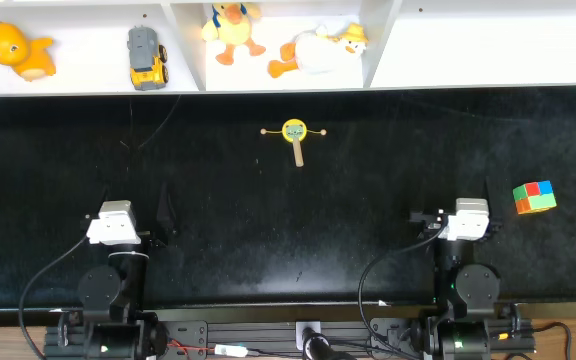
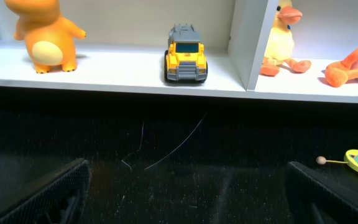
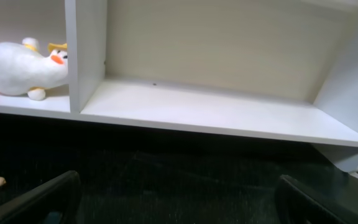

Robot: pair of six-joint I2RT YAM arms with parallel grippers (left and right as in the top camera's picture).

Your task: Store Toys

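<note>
Found left jaws and right jaws well above the worktop (image 1: 218,180) at 7 and 5 o'clock, both spread wide, gripping nothing. Spotted the cube (image 1: 534,197) at 3 o'clock, near the right jaws: judged light, hard and slick-faced, best pinched across two flat opposite sides. Noted the drum (image 1: 295,133) farther off toward 12 o'clock, lying flat: judged light and thin, bead strings loose, best taken by the handle (image 1: 298,153). Saw beyond it the shelf (image 1: 268,85), already holding truck (image 1: 147,57) and duck (image 1: 233,30).
</note>
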